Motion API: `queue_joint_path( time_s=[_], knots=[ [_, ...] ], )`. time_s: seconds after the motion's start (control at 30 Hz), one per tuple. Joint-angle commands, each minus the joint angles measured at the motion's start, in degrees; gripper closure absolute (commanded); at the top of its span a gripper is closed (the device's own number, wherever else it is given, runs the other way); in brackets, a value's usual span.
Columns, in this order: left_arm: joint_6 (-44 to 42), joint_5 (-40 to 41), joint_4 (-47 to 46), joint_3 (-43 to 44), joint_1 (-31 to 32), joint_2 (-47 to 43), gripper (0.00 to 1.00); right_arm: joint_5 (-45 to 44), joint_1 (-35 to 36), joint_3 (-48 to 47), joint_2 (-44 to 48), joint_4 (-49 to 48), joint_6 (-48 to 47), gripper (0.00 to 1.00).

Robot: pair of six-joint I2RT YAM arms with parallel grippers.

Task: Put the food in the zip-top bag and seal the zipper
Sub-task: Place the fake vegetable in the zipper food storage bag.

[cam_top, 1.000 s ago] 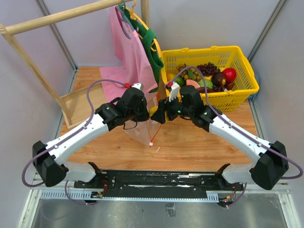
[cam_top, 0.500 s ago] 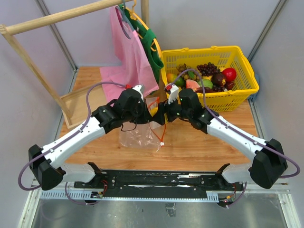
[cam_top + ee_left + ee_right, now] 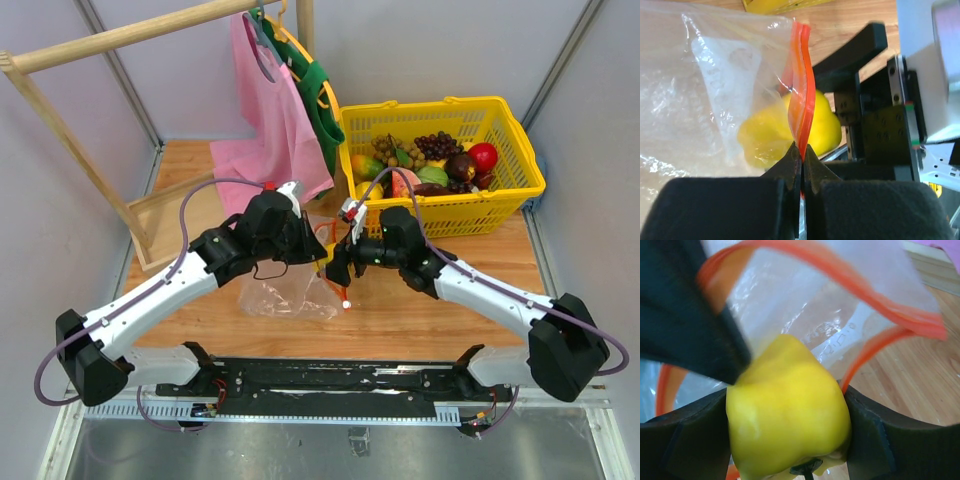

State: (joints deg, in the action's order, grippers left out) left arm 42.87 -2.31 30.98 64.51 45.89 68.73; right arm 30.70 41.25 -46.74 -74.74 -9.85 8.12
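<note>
Yellow pepper (image 3: 790, 410), red-orange zipper (image 3: 802, 100)

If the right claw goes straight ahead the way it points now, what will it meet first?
Probably the zip-top bag: the yellow pepper in the right claw faces the clear plastic inside the open orange zipper. Depth is unclear.

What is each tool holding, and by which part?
The left tool is shut on the clear crinkly plastic bag, pinching its red-orange zipper strip. The right tool grips the yellow toy pepper by its sides.
</note>
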Motion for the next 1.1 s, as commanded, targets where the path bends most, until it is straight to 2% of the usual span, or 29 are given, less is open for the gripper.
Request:
queue_joint_path(
  time_s=[0.0, 0.13, 0.33, 0.5, 0.63, 0.7, 0.87, 0.97, 1.07],
  knots=[
    [1.71, 0.6, -4.72, -0.77, 0.12, -1.98, 1.0, 6.55, 2.24, 4.0, 4.87, -10.1, -6.22, 0.83],
    [2.63, 0.4, -5.74, -1.27, 0.17, -2.03, 1.0, 6.66, 3.55, 6.68, 8.3, -13.56, -8.37, 0.8],
    [4.19, -5.02, -9.79, -3.66, 0.3, -1.48, 1.0, -4.48, 5.32, 7.57, 10.18, -15.23, -9.93, 0.81],
    [3.97, -6.71, -10.36, -4.67, 1.31, -1.68, 1.0, -8.34, 5.41, 7.43, 8.38, -16.56, -11.86, 0.8],
    [4.66, -8.6, -11.86, -6.29, 2.45, -1.66, 1.0, -10.11, 5.38, 9.07, 6.87, -22.66, -10.3, 0.79],
    [4.96, -9.08, -11.92, -6.98, 2.85, -1.8, 1.0, -11.0, 5.34, 9.37, 6.43, -24.29, -10.46, 0.76],
    [5.28, -6.44, -10.88, -8.39, 2.98, -3.65, 1.0, -9.85, 5.38, 9.55, 6.07, -24.14, -10.76, 0.74],
    [4.88, -2.19, -8.55, -8.28, 2.83, -5.33, 1.0, -9.93, 5.37, 11.05, 8.51, -22.51, -11.56, 0.74],
    [5.44, -1.55, -8.43, -9.65, 2.08, -6.32, 1.0, -8.8, 5.36, 11.5, 10.63, -19.5, -12.88, 0.74]
  ],
)
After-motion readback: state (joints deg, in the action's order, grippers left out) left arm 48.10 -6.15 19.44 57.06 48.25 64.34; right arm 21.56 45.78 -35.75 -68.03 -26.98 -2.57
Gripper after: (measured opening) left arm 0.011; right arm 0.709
